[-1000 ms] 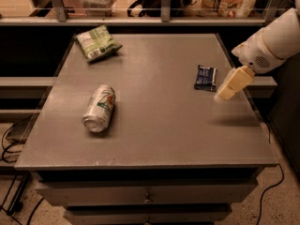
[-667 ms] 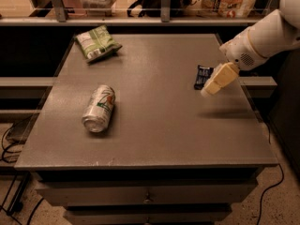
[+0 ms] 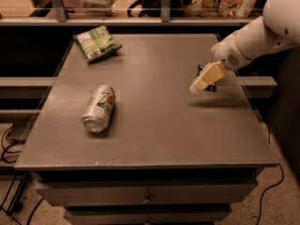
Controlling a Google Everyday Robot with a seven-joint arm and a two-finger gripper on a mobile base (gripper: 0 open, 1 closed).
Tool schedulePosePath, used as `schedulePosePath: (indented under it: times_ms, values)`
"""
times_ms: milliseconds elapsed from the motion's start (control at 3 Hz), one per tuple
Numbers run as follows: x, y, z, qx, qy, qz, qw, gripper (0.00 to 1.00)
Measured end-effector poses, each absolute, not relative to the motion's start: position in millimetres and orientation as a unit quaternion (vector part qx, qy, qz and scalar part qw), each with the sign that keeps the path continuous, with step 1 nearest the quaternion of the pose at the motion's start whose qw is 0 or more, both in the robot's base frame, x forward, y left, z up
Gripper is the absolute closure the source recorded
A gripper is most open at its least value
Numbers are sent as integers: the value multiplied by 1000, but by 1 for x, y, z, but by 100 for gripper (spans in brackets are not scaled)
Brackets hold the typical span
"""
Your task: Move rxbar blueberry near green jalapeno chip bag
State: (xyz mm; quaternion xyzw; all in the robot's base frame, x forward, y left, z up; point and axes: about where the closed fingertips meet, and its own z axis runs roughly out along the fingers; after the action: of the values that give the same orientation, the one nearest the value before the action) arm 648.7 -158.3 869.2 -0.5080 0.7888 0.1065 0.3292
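The rxbar blueberry (image 3: 212, 87) is a dark blue flat wrapper lying near the right edge of the grey table (image 3: 154, 125). It is mostly hidden behind my gripper. My gripper (image 3: 198, 85) is cream-coloured, angled down and to the left, and hovers just in front of and above the bar. The white arm (image 3: 262, 32) reaches in from the upper right. The green jalapeno chip bag (image 3: 96, 42) is green and white and crinkled. It lies at the table's far left corner, far from the bar and the gripper.
A silver-green soda can (image 3: 99, 108) lies on its side on the left half of the table. A shelf rail (image 3: 140, 20) with boxes runs behind the table. Drawers (image 3: 147, 198) sit below the front edge. Cables lie on the floor at the left.
The gripper has moved left and slightly forward, from beside the bar's right side to over it, now covering most of the bar. The bar, can and bag have not moved.
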Motion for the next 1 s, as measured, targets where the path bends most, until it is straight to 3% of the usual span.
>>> schedulePosePath:
  times_ms: [1000]
  values:
    - [676,-168,838,-484,807,117,318,0]
